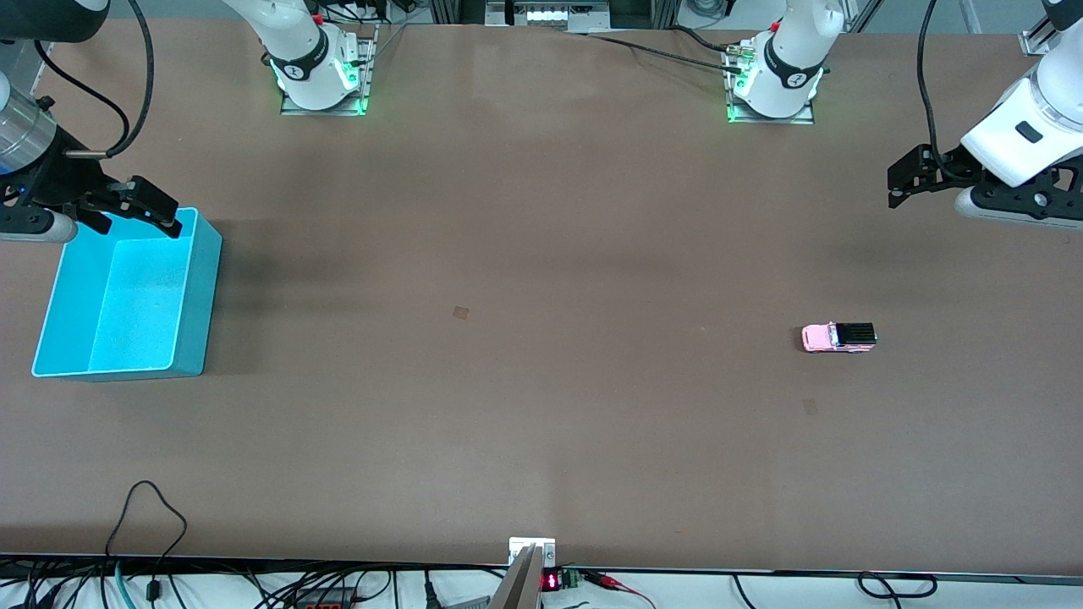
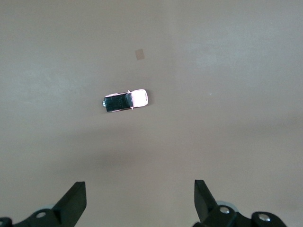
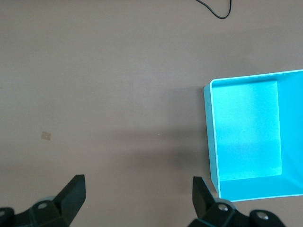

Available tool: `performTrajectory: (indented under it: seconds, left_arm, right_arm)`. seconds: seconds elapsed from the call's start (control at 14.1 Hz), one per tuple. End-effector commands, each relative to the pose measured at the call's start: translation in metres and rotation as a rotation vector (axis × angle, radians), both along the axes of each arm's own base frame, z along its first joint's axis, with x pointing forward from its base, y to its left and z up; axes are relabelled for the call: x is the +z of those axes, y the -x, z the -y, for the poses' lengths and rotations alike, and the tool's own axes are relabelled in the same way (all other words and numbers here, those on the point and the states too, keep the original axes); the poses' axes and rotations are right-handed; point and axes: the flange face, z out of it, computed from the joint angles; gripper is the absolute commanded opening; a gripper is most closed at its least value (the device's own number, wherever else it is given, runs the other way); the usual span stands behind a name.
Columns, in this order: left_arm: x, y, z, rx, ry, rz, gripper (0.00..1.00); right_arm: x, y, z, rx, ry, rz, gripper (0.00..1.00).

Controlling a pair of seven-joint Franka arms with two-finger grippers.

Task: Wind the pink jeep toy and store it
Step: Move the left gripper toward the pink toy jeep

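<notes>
The pink jeep toy (image 1: pixel 838 337) sits on the brown table toward the left arm's end, light pink with a black ribbed roof; the left wrist view shows the jeep toy (image 2: pixel 125 100) standing alone on bare table. My left gripper (image 1: pixel 904 183) hangs open in the air above the table near that end, well apart from the jeep, with nothing between its fingers (image 2: pixel 75 201). My right gripper (image 1: pixel 144 207) is open and empty, hovering over the far rim of the cyan bin (image 1: pixel 199 288). In the right wrist view the cyan bin (image 3: pixel 211 142) shows nothing inside it.
Both arm bases (image 1: pixel 317 72) (image 1: pixel 774 80) stand along the table's far edge. Cables (image 1: pixel 152 524) lie at the near edge. A small tape mark (image 1: pixel 460 312) is on the middle of the table.
</notes>
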Motion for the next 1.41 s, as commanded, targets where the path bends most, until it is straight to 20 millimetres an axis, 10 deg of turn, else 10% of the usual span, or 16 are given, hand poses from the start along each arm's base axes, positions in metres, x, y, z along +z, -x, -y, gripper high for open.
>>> performTrajectory:
  seconds: [0.0,1.34]
  left_arm:
    - [0.005,-0.004,-0.001,-0.015,0.005,-0.012,1.0]
    - [-0.014,0.004,-0.007,-0.048,0.005,-0.217,1.0]
  right_arm:
    - [0.006,0.002,0.001,0.014,0.003,-0.004,1.0]
    - [0.002,0.002,0.003,0.025,0.005,-0.011,1.0]
